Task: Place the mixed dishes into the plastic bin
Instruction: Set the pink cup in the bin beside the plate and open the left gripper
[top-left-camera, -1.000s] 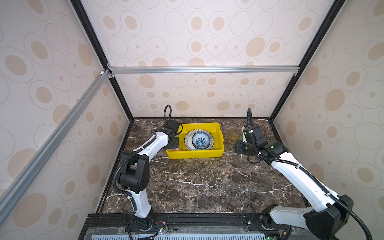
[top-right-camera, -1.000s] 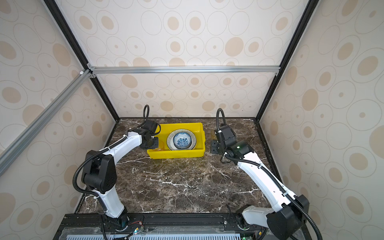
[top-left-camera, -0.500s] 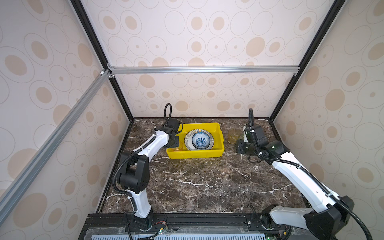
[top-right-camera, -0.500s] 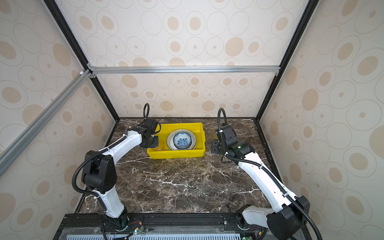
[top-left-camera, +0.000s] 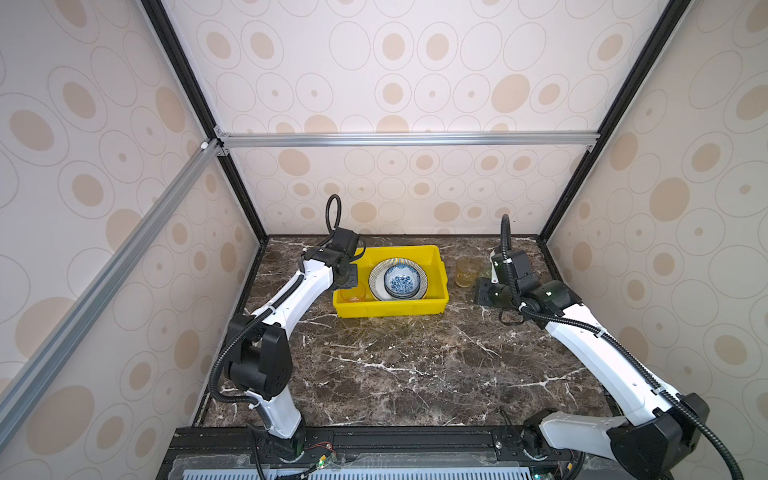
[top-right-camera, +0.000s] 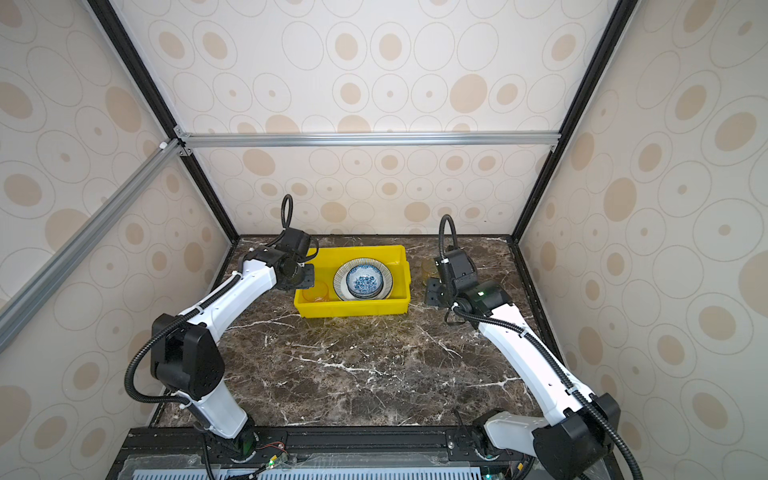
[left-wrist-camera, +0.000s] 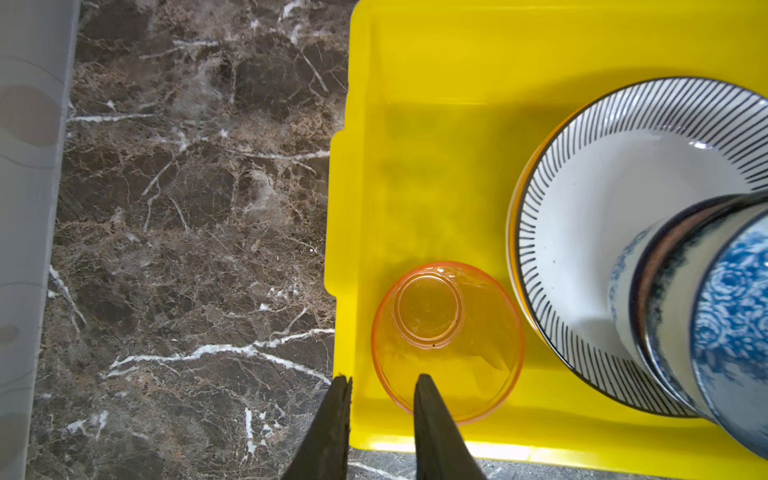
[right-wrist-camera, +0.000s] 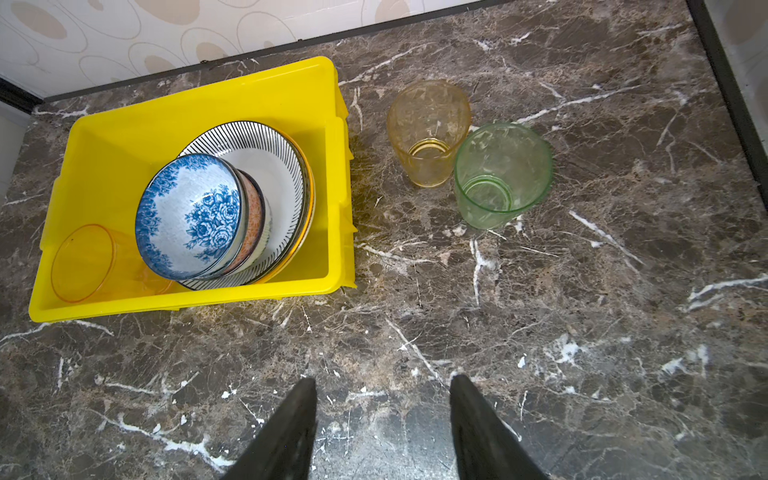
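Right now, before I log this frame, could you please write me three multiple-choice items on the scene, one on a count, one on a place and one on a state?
1. How many cups stand inside the yellow bin?
A. one
B. none
C. three

2. Where is the green cup?
A. inside the bin
B. on the table beside the amber cup
C. on top of the amber cup

3. How is the right end effector?
A. shut on the green cup
B. shut on the amber cup
C. open and empty

Answers:
1 A: only the orange-pink cup sits in the bin.
2 B: the right wrist view shows it outside the bin, next to the amber one.
3 C: its jaws stand apart over the table, with nothing between them.
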